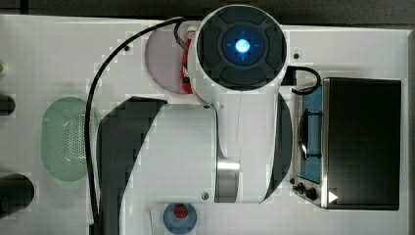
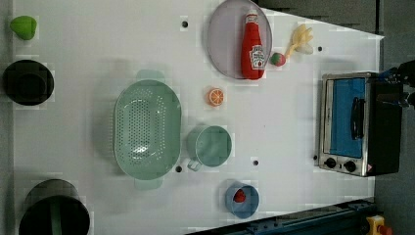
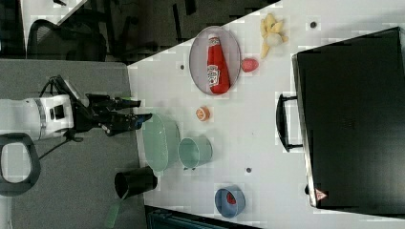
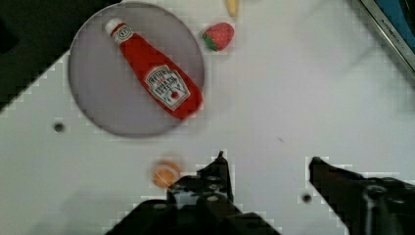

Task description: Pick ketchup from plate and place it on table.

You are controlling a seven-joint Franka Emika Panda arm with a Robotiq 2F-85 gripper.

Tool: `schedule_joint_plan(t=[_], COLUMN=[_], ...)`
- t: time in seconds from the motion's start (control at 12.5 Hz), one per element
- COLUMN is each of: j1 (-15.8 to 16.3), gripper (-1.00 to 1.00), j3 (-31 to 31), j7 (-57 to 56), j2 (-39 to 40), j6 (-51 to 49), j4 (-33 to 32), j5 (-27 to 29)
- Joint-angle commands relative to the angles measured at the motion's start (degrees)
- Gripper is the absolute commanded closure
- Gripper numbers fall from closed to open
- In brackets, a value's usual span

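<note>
The ketchup (image 4: 156, 73) is a slim red bottle with a white cap. It lies flat across the pale lilac plate (image 4: 98, 88), its base reaching the plate's rim. The same ketchup (image 2: 253, 46) on the plate (image 2: 225, 39) sits at the top of the left view, and the ketchup (image 3: 217, 64) rests on the plate (image 3: 198, 57) in the right view. My gripper (image 4: 266, 159) hovers open above the bare white table (image 4: 274, 98), well apart from the bottle, with nothing between its fingers. In the top view my arm covers the right part of the plate (image 1: 161, 54), and a red sliver of the ketchup (image 1: 186, 73) shows beside it.
A strawberry (image 2: 278, 59) and a banana (image 2: 301, 40) lie just beside the plate. An orange slice (image 2: 216, 97), a green cup (image 2: 211, 146) and a perforated green basket (image 2: 146, 128) sit mid-table. A toaster oven (image 2: 357, 122) stands at the left view's right, a blue bowl (image 2: 242, 199) near its bottom.
</note>
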Motion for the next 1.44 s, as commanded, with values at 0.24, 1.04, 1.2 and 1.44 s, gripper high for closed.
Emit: schedule_joint_plan(t=[0.24,1.04,1.2,1.44], j1=[-5.56,-4.17,-3.82,-3.13], gripper=[-0.99,-1.0,-1.0,-1.0], j3=[3.09,6.34,6.95,7.37], j7=[3.77,3.34,2.57,-2.66], j2=[-14.27,2.68,7.34,14.57], j6=[-6.59,9.74,15.22,22.63], j4=[-9.47,-9.25,-9.18,-9.02], j5=[0.0,0.01,0.01,0.0])
